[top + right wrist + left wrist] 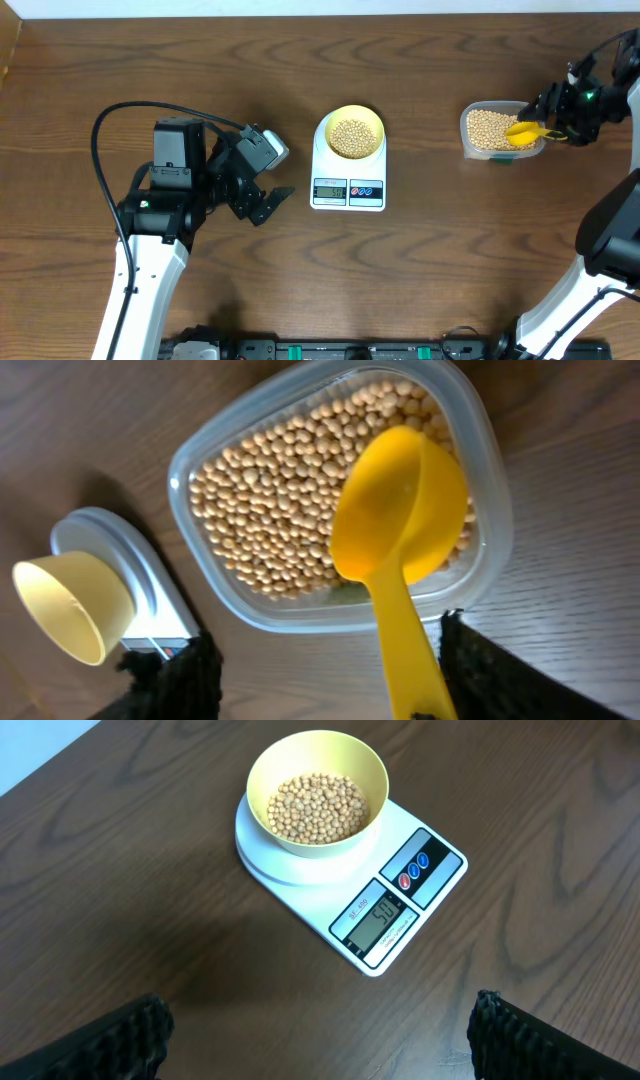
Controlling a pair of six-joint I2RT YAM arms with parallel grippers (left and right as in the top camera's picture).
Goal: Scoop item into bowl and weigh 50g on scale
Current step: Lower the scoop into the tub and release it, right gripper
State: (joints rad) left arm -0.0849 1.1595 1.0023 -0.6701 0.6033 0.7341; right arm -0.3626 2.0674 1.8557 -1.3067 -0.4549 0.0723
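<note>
**Overhead.** Shows the scale (347,192) near the middle of the wooden table (200,80), display edge toward the arm bases. Shows the bowl (352,109) seated on the scale's platform, partly filled with beans (352,137). Locates the left gripper (268,203) just left of the scale and apart from it, released, jaws spread wide and clasping nothing. Locates a clear container (466,128) well to the right of the scale, holding more beans, with a yellow scoop (525,131) lying at its right end. Places the right gripper (553,127) at the scoop's handle end, over the container's right edge. Cannot tell its grip from here.

**Left wrist.** Looks down on the bowl (318,752), upright on the round platform. Shows the scale (385,918) turned at an angle, lit display and three round buttons toward the camera. Shows both fingers (110,1045) at the lower corners, far apart, with bare table between them.

**Right wrist.** Shows the container (490,510) directly below, filled with beans (270,500). Shows the scoop (400,510) resting cup-first on the beans, handle running back over the rim toward the camera. Confirms the right gripper (330,690) released: jaws parted, handle lying off-centre, close beside one finger (500,685) and well clear of the other. Cannot tell whether handle and near finger touch. Shows the bowl (70,605) on the scale at far left.
</note>
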